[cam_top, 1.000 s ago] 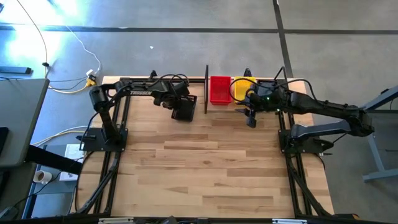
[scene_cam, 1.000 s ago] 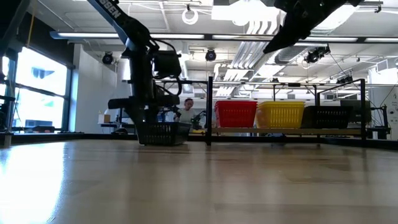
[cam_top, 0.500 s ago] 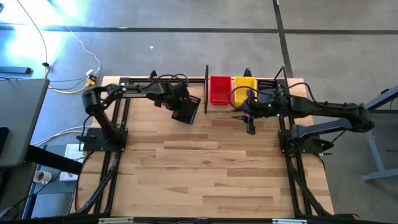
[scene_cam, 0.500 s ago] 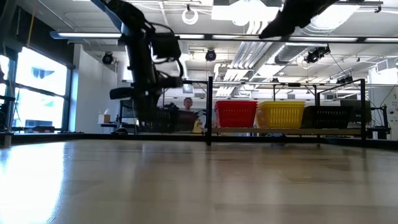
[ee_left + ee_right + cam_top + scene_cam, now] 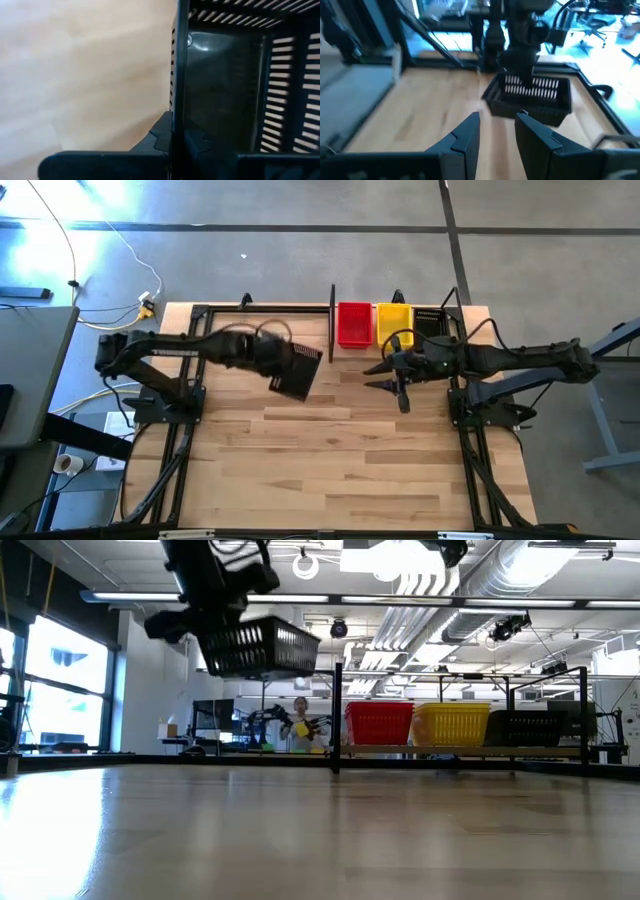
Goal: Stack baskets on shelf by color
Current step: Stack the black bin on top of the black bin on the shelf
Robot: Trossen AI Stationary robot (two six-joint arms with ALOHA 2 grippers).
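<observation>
My left gripper (image 5: 272, 360) is shut on a black mesh basket (image 5: 297, 370), which hangs high above the table (image 5: 262, 648) left of the shelf (image 5: 460, 751). On the shelf board a red basket (image 5: 353, 325), a yellow basket (image 5: 393, 323) and a black basket (image 5: 428, 320) rest on their bottoms in a row. My right gripper (image 5: 398, 383) hovers in front of the shelf, open (image 5: 497, 132), with nothing between its fingers. My left gripper pinches one side wall of the black basket at its rim (image 5: 178, 107), one finger (image 5: 162, 137) outside the wall and one finger (image 5: 197, 142) inside. The fingers come from above, along the wall's height. The basket hangs below them, lifted clear of the table and slightly tilted.
The shelf's black end posts (image 5: 337, 715) stand upright at the table's far edge. Black arm frames (image 5: 185, 430) run along both table sides. Bare wood lies between them toward the near edge. A person (image 5: 300, 720) shows in the room behind.
My left gripper has shut on the black basket's wall and risen, lifting the basket off the table, high and clear and a little toward the near edge. My right gripper has drifted slightly toward the near edge, staying open.
</observation>
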